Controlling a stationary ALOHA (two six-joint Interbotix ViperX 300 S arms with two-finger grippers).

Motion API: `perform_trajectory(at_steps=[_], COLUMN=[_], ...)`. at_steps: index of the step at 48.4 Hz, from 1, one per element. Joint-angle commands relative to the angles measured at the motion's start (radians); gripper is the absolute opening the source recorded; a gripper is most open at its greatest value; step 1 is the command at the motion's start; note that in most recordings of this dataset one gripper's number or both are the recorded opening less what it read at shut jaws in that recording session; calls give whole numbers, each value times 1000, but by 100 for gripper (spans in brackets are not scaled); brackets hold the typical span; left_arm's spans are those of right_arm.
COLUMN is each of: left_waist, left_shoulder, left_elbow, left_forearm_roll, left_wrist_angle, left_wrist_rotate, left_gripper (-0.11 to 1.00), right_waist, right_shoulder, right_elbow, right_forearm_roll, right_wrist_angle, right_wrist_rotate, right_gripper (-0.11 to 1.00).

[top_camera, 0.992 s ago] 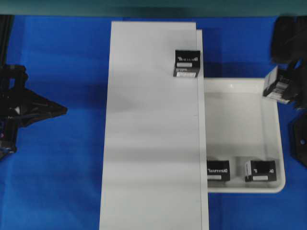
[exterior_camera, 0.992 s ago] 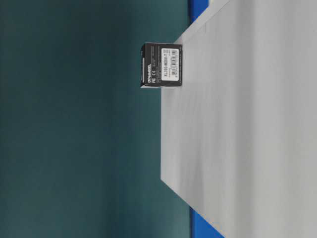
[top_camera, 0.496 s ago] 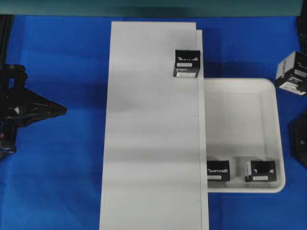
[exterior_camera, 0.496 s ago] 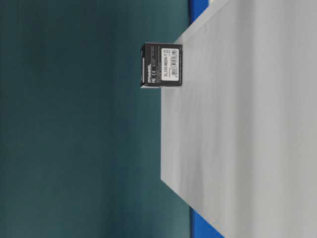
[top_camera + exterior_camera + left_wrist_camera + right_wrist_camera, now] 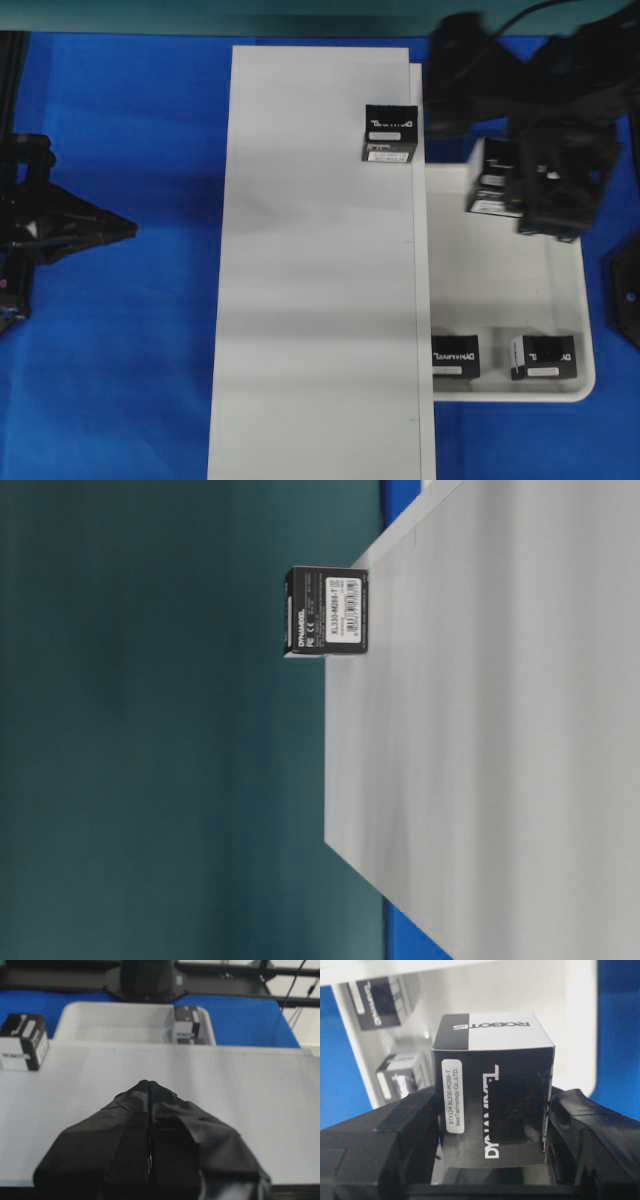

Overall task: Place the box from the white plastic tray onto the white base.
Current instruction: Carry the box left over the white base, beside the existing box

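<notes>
In the right wrist view we see the box [image 5: 492, 1105] clamped between the right gripper [image 5: 492, 1135] pads, its label reading "DYNAMIXEL", "ROBOTIS" and "XL330-M288-T". Overhead, it hangs over the upper edge of the white plastic tray [image 5: 560, 390], right of centre, just beside the white base [image 5: 315, 300]. One box [image 5: 390, 132] sits at the base's upper right edge; below it the board lies bare. The left gripper [image 5: 149, 1085] rests with its jaws pressed together, at mid-left.
</notes>
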Motion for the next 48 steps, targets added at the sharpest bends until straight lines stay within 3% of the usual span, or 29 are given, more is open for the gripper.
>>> perform_trajectory(at_steps=[1, 23, 48], left_waist=[-3, -6, -6], left_shoulder=[-2, -3, 0], left_elbow=[-26, -26, -28], left_forearm_roll=[3, 3, 3], left_wrist_angle=[-6, -6, 3], left_wrist_rotate=[0, 0, 0], left_gripper=[-7, -7, -7], right_waist=[21, 38, 38], right_shoulder=[40, 172, 296], right_elbow=[-43, 3, 37], right_forearm_roll=[3, 2, -8], right_wrist_angle=[-37, -239, -362], right_wrist_rotate=[-14, -74, -127], right_gripper=[59, 59, 59])
